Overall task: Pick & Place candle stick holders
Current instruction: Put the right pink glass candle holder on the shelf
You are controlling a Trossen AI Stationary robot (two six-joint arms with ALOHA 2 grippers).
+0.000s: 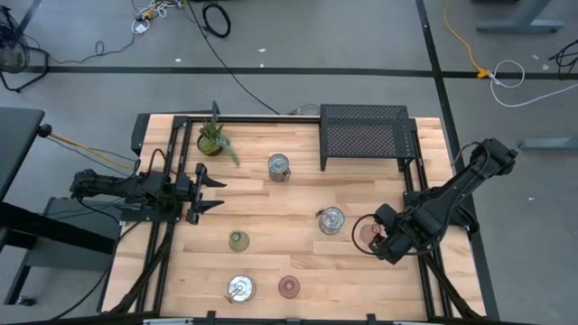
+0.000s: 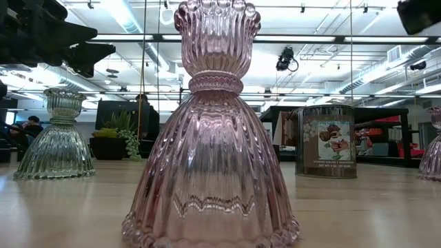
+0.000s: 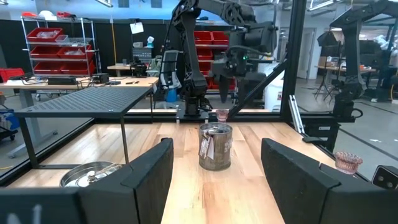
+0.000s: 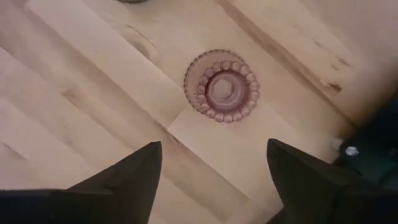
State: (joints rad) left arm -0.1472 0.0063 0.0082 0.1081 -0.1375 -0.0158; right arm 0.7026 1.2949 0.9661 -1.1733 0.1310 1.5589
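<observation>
My right gripper (image 4: pixel 211 180) is open and empty, pointing down over the right part of the table (image 1: pixel 384 242). A pinkish ribbed candle stick holder (image 4: pixel 222 90) stands upright on the wood below it and ahead of its fingertips, untouched; it also shows in the high view (image 1: pixel 368 233). My left gripper (image 1: pixel 206 191) is open and empty at the table's left side. Other holders stand on the table: an olive one (image 1: pixel 238 240) and a pink one (image 1: pixel 289 287), which fills the low view (image 2: pixel 210 138).
A labelled tin (image 1: pixel 331 220) stands left of the right gripper, and a second tin (image 1: pixel 279 167) farther back. A potted plant (image 1: pixel 214 140) is at the far left. A black mesh shelf (image 1: pixel 366 131) stands at the far edge.
</observation>
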